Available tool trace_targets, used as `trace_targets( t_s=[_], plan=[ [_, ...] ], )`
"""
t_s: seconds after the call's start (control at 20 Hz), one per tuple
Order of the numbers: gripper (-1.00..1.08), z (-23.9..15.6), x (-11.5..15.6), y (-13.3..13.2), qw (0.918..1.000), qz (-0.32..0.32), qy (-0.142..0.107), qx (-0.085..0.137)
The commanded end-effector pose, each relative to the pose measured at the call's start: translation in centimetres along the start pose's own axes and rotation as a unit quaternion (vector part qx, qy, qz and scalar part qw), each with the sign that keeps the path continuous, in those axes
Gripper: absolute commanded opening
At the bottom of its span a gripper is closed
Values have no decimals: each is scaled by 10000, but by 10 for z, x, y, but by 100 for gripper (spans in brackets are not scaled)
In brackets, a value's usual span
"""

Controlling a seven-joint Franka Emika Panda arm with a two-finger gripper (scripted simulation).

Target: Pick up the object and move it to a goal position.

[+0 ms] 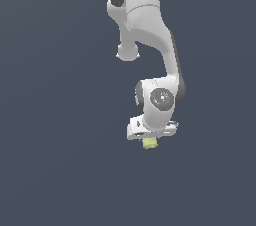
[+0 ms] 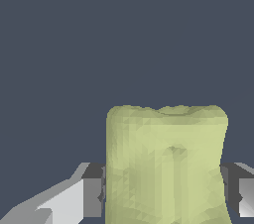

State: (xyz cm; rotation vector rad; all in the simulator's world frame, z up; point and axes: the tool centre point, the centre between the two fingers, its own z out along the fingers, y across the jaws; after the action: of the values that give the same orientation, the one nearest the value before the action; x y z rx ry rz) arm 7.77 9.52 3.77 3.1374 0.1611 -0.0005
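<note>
Between the two dark finger pads (image 2: 94,196) sits the pale yellow-green object (image 2: 166,166), both pads touching its flanks, so the end effector (image 1: 150,140) looks clamped on it. From the exterior view, only a stub of the object (image 1: 149,143) pokes out below the white arm (image 1: 150,45). No goal marker shows anywhere behind it. My worry is the bumpy, rounded sides: contact looks thin there, so a quick swing could let the object twist or slide out.
</note>
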Motion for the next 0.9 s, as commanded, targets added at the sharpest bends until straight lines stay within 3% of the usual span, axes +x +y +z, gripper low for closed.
trace_targets(
  t_s=[0.0,0.45,0.85],
  plan=[
    [-100,0,0,0,10000,0,2,0],
    [-100,-8,0,9,10000,0,2,0],
    [-100,-55,1,61,10000,0,2,0]
  ],
)
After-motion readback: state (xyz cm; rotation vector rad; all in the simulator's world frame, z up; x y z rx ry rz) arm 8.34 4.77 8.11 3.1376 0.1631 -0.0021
